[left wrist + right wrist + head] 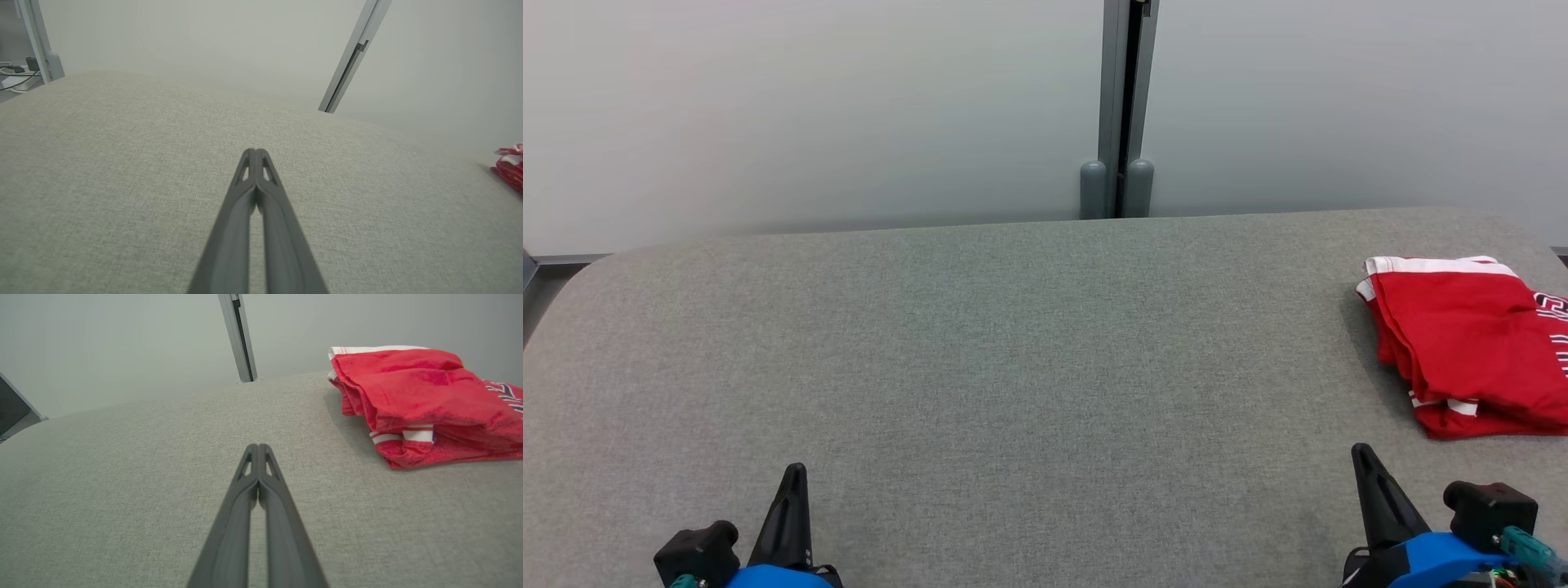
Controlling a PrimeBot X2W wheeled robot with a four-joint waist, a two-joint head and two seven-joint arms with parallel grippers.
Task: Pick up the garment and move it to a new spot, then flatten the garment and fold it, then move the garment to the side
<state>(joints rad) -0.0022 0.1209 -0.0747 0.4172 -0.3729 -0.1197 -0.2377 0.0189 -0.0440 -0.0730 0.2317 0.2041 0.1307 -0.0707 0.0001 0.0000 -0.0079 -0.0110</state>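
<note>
A red garment (1470, 343) with white trim lies folded in a stack at the table's right edge; it appears as the red garment (425, 404) at the upper right of the right wrist view and as a sliver of garment (510, 169) at the right edge of the left wrist view. My left gripper (794, 474) rests at the lower left, shut and holding nothing, fingertips pressed together as my left gripper (256, 152) over bare cloth. My right gripper (1362, 454) sits at the lower right, shut and holding nothing, a short way in front of the garment; its fingertips meet as my right gripper (258, 447).
The grey fabric-covered table (1013, 367) stretches wide between and beyond both grippers. Pale wall panels with a grey vertical post (1125, 106) stand behind its far edge. Cables and a device (16, 73) lie past the table's left corner.
</note>
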